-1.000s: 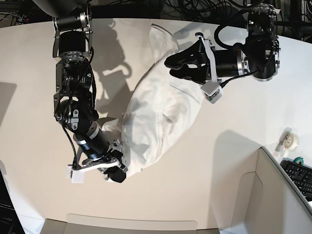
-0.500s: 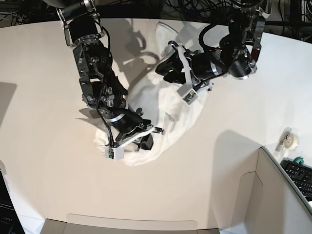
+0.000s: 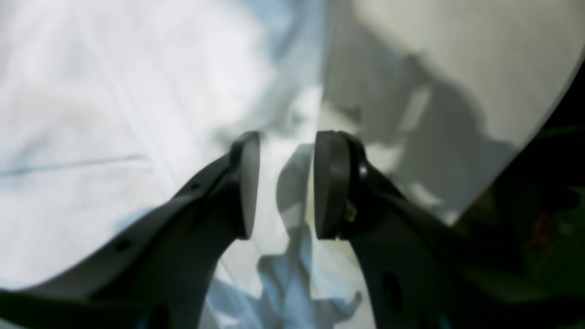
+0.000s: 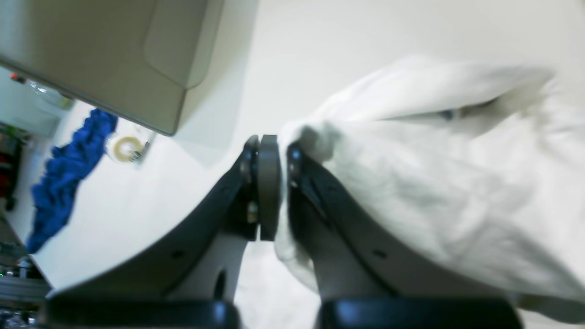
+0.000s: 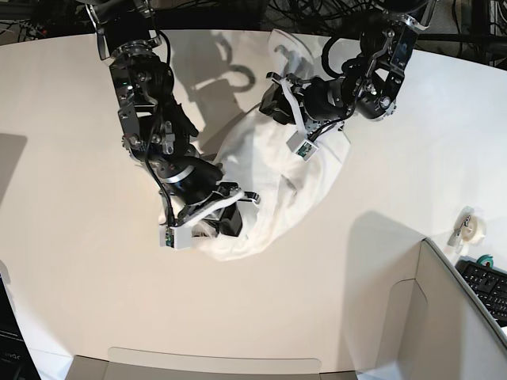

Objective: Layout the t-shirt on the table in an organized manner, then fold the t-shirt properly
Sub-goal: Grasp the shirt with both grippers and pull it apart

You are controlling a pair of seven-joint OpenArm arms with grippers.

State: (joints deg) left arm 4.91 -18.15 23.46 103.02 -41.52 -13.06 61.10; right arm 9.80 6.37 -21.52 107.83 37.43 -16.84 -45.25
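At frame centre the t-shirt [image 5: 273, 186] lies bunched on the surface [image 5: 71, 261], print hidden, right claw [image 4: 279, 183] pinching its edge, blurred left claw [image 3: 283, 183] parted, gripping nothing.

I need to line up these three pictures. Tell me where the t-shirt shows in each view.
Base: the t-shirt lies bunched mid-table, between both arms.
Left wrist: blurred white cloth fills the left half, beyond the open left gripper.
Right wrist: right half, its edge pinched in the right gripper.
Shared landmark: the white table.
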